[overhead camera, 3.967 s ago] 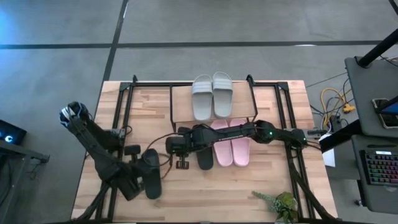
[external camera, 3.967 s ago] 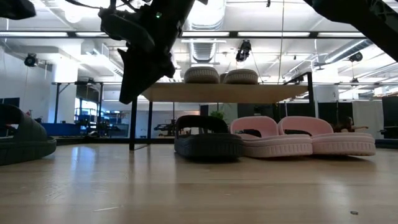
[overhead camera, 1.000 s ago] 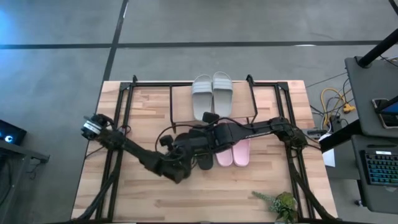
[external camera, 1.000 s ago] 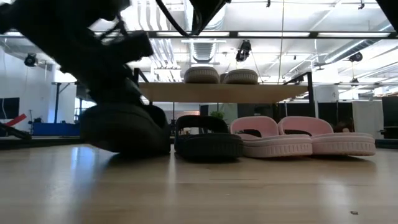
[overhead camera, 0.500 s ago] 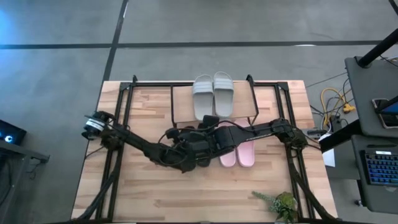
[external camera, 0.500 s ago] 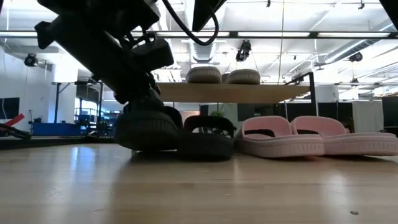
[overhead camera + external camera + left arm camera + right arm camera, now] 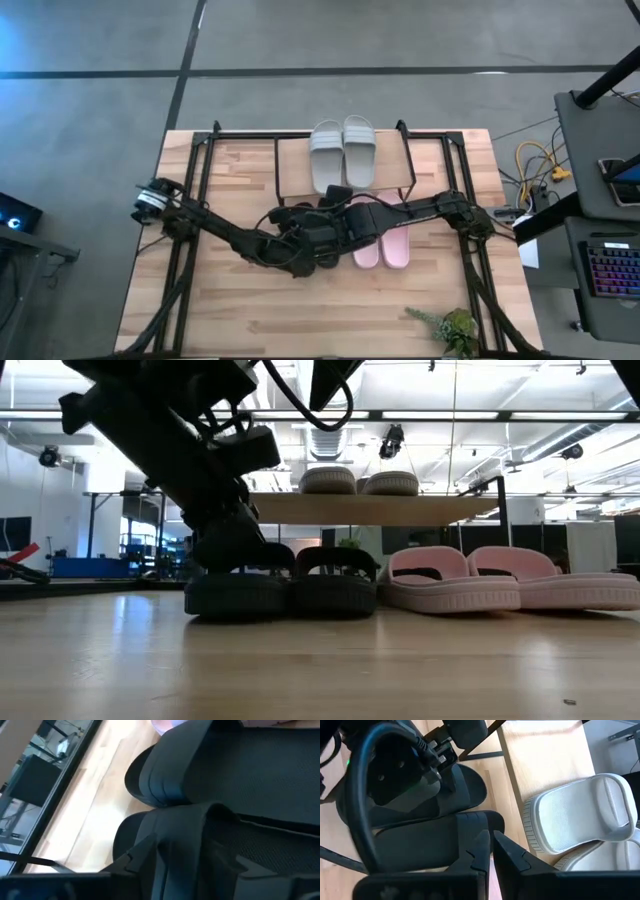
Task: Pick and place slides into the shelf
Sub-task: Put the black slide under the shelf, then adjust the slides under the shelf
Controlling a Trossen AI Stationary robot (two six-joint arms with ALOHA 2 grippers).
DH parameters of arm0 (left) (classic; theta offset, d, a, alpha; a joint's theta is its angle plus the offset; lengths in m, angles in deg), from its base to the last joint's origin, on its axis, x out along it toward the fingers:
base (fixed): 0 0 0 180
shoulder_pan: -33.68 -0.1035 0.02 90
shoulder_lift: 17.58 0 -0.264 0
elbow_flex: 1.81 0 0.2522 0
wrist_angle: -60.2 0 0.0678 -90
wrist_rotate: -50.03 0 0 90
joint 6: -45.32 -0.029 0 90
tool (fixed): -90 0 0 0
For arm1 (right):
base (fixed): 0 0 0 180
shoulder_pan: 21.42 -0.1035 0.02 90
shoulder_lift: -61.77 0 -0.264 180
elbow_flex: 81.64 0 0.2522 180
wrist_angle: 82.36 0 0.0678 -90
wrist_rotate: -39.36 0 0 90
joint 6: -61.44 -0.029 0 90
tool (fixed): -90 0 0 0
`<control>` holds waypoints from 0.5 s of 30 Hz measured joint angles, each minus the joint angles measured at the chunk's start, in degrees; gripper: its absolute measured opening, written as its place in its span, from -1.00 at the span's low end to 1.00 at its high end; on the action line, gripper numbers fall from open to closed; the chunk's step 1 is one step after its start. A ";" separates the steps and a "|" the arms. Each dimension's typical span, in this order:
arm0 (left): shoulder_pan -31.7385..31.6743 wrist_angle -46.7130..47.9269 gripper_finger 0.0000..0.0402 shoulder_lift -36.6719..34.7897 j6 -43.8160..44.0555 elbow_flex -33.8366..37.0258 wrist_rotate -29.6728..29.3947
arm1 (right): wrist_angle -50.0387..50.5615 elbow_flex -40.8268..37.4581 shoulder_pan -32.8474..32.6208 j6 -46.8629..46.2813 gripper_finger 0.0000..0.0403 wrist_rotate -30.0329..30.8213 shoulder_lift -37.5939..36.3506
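Just changed: half a second ago the black slide I carried hung tilted off the table (image 7: 320,670); now this left black slide (image 7: 238,592) sits flat on the wood, touching the other black slide (image 7: 335,588).
Left fingers (image 7: 292,252): parting over the strap; I cannot tell whether they are clear of it.
Right fingers (image 7: 491,851): pressed together, holding nothing, over the second black slide just in front of the shelf (image 7: 365,508).
Shelf landmark: the grey-green pair (image 7: 341,150) rests on its plank; the pink pair (image 7: 500,580) and the black pair stand in a row on the table beneath and in front of it.
Meaning: I judge the black pair is now lined up, so only my withdrawal remains for this slide.
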 joint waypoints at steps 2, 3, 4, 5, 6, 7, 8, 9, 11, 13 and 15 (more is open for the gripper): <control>0.05 0.16 -0.33 -0.96 0.00 0.00 1.81 | 0.01 0.00 -0.02 -0.07 -0.94 -0.02 0.00; 0.05 0.33 -0.29 -1.78 0.00 0.00 3.04 | 0.02 0.00 -0.05 -0.34 -0.94 -0.02 0.00; 0.05 0.63 -0.26 -2.39 0.00 0.00 3.93 | 0.08 0.00 -0.08 -0.73 -0.94 -0.03 0.00; 0.05 0.75 -0.24 -2.96 0.02 -0.04 4.91 | 0.22 0.00 -0.11 -1.16 -0.94 -0.03 0.00; 0.06 1.36 -0.21 -3.75 -0.01 -0.07 6.04 | 0.48 0.00 -0.11 -1.45 -0.94 -0.03 0.00; 0.07 2.23 -0.20 -4.63 -0.01 -0.07 7.51 | 0.70 0.00 -0.11 -1.53 -0.94 -0.04 0.00; 0.07 2.77 -0.18 -5.76 0.03 -0.07 9.77 | 0.87 0.00 -0.13 -1.72 -0.94 -0.02 0.00; 0.11 3.48 -0.18 -6.99 0.13 -0.07 12.44 | 1.11 0.00 -0.13 -1.92 -0.94 -0.04 0.00; 0.41 5.89 -0.17 -9.63 0.93 -0.13 18.62 | 1.42 0.00 -0.13 -2.30 -0.94 -0.02 0.00; 1.32 8.15 -0.17 -12.22 3.44 -0.13 23.78 | 1.98 0.00 -0.13 -2.54 -0.94 -0.03 -0.04; 3.07 9.61 -0.18 -15.11 6.12 -0.05 28.22 | 2.31 0.00 -0.13 -2.54 -0.94 -0.02 -0.04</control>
